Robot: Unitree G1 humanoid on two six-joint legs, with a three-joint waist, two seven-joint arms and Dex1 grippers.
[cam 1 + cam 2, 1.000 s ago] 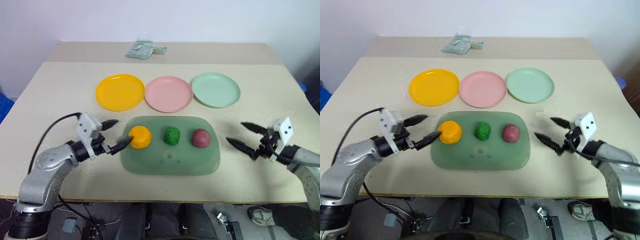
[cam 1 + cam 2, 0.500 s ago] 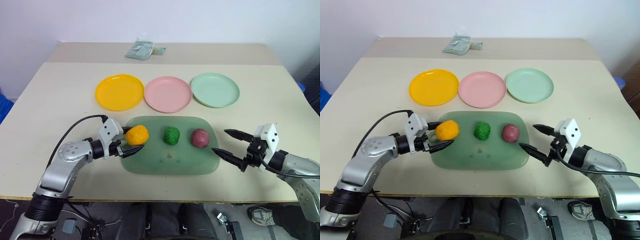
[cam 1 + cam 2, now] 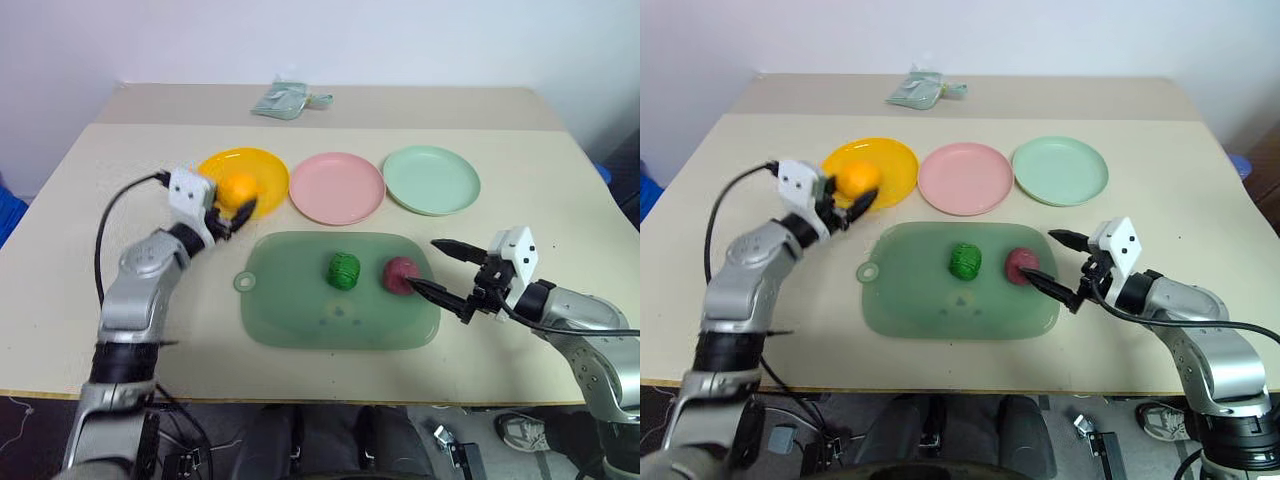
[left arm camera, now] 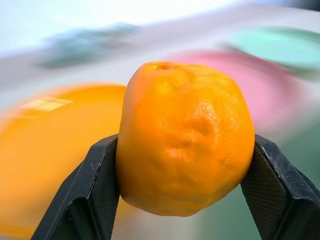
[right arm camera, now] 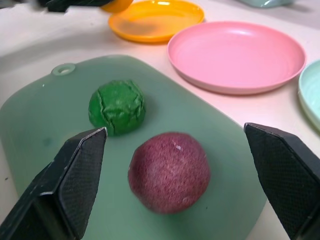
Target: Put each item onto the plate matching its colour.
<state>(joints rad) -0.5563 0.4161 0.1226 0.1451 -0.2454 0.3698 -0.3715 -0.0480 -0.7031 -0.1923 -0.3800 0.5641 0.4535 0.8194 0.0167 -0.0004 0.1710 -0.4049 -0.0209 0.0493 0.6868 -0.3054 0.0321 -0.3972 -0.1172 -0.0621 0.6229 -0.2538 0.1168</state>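
Note:
My left gripper (image 3: pixel 236 204) is shut on the orange ball (image 3: pixel 238 189) and holds it above the near edge of the yellow-orange plate (image 3: pixel 262 168). In the left wrist view the orange ball (image 4: pixel 185 145) sits squeezed between both black pads (image 4: pixel 102 182). The dark green ball (image 3: pixel 344 270) and the dark red ball (image 3: pixel 401 275) rest on the translucent green board (image 3: pixel 300 305). My right gripper (image 3: pixel 424 265) is open just right of the dark red ball (image 5: pixel 169 171), its fingers (image 5: pixel 75 175) spread wider than the ball. The pink plate (image 3: pixel 337 187) and the mint plate (image 3: pixel 431 180) hold nothing.
A small pale green packet (image 3: pixel 285 100) lies at the far edge of the table. The board's ring tab (image 3: pixel 243 282) points toward my left arm. The three plates stand in a row behind the board.
My left gripper shut on the orange ball and carried it up off the board to the yellow-orange plate. My right gripper, still open, moved left to the dark red ball.

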